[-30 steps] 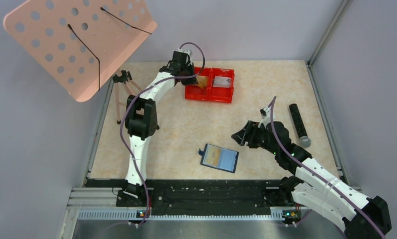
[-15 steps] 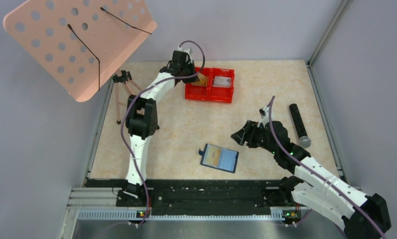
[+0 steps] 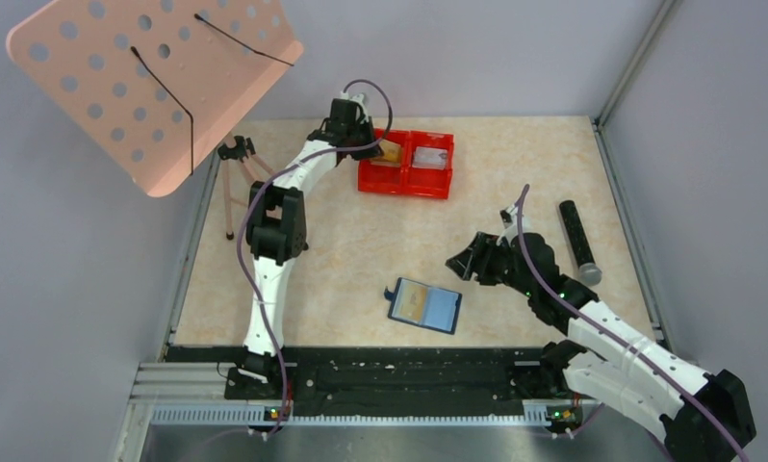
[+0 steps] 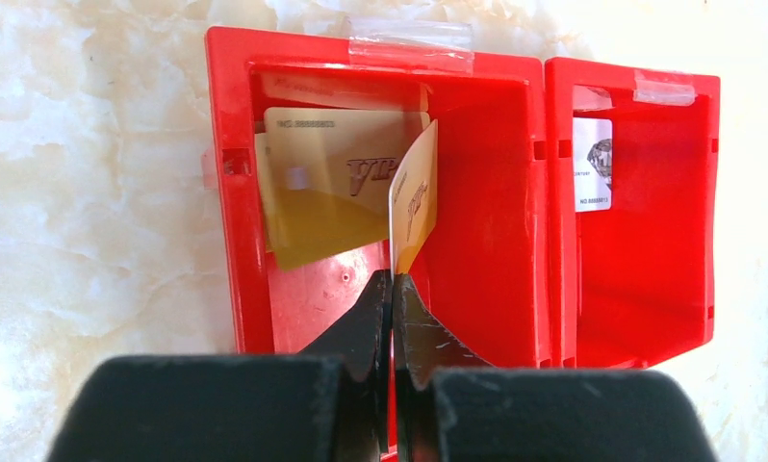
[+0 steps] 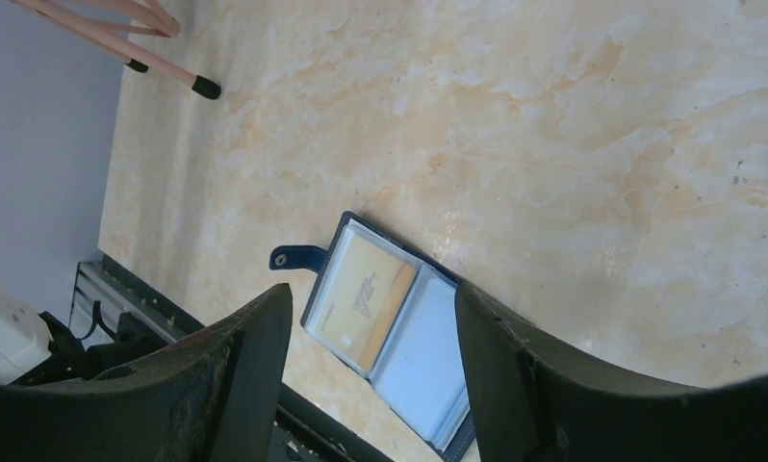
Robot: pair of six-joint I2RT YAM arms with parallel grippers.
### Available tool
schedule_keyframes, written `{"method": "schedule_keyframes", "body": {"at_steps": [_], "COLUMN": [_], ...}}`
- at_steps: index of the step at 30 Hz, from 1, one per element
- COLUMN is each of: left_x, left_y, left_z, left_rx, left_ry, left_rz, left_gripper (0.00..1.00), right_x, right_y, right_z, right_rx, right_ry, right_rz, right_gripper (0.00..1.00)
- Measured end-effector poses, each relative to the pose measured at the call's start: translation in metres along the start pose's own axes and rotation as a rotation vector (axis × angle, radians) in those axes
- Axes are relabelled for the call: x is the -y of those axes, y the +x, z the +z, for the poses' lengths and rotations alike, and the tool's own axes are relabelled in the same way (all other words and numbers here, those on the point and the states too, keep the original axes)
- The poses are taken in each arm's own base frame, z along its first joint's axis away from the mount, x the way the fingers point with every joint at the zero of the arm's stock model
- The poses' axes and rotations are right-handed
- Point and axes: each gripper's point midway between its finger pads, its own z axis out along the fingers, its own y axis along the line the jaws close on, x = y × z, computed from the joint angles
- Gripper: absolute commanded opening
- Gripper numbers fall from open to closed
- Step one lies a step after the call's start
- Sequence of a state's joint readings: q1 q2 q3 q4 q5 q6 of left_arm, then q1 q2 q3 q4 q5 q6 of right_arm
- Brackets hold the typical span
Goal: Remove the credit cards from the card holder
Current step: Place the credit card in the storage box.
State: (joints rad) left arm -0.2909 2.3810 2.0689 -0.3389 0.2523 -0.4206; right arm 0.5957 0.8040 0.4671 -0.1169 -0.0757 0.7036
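Between the pressed-together fingertips of the left pincer [image 4: 393, 279] a gold card [image 4: 414, 197] stands on edge, pinched over the left compartment of the red tray [image 4: 236, 241]. It is just above another gold card [image 4: 327, 178] propped up inside, with a pale card [image 4: 592, 164] in the compartment alongside. Well apart from that pincer, the card holder [image 5: 423, 356] lies open on the table [image 5: 601, 144] beneath the spread, empty right pincer [image 5: 371, 308], a further gold card [image 5: 364, 294] showing in one pocket. Several cards look to be out and this one needs only releasing, leaving at least the pocketed card; whether the other pocket hides more I cannot tell.
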Motion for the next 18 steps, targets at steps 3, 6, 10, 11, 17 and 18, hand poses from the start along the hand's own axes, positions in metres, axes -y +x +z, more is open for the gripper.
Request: {"method": "schedule_keyframes", "body": {"at_steps": [3,6,10,11,17,18], "left_x": [-0.0008,0.0018,0.0034,0.0031,-0.0051,-0.0061], "left_y": [-0.0002,-0.0041,-0.0054,-0.0059,-0.0028,-0.0029], "left_z": [0.0008,0.0016,0.0021,0.0026,0.0077,0.0085], "left_rx": [0.000,0.015,0.020,0.022,0.020,0.021], "left_ry": [0.004,0.015,0.020,0.020,0.004,0.003], "left_rz": [-0.005,-0.003,-0.007,-0.008,-0.016,-0.017], "left_gripper": [0.02,0.11,0.20,0.21,0.26,0.26], "right_x": [0.0013,0.0029,0.0037,0.0038,-0.0005,-0.0010], "right_y": [0.0013,0.0029,0.0037,0.0038,-0.0013,-0.0019], "right_z": [0.0024,0.0049,0.0069,0.0068,0.0073,0.0072], "right_rx": [-0.007,-0.014,-0.018,-0.018,-0.009,-0.008], "right_ry": [0.005,0.011,0.014,0.015,0.007,0.006], "right_rz": [0.001,0.001,0.001,0.001,0.000,0.000], "right_gripper": [0.63,0.63,0.63,0.63,0.63,0.63]}}
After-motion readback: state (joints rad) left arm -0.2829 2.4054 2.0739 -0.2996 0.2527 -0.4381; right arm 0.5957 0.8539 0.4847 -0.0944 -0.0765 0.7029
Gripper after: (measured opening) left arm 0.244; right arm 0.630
